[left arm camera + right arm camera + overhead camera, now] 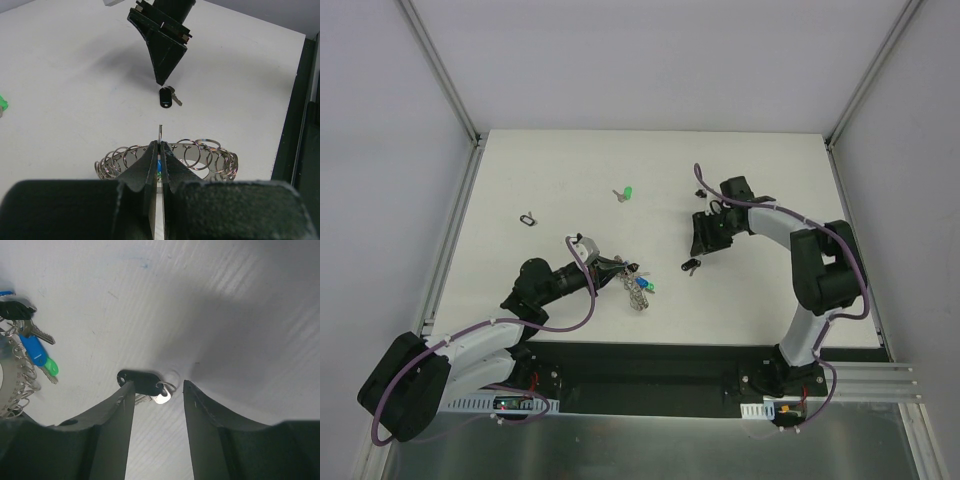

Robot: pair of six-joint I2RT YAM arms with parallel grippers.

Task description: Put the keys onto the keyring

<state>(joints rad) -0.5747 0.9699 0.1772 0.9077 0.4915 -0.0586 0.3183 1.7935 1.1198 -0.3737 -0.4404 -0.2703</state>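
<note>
Okay, my left gripper (160, 146) is pinched tight on a coil of the keyring (205, 155), up above the table (570, 160) around six o'clock; my right gripper (156, 390) hangs spread over the black key (140, 381). Trouble I see: the key sits off-centre, up against one finger (120, 412), so closing could skate it sideways. Open table lies at the key's six; the keyring crowds its eight o'clock, side edges well off

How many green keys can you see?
2. One green-headed silver key lies alone on the white table; the other lies beside a blue-headed key by the coiled silver keyring. More may be hidden.
</note>
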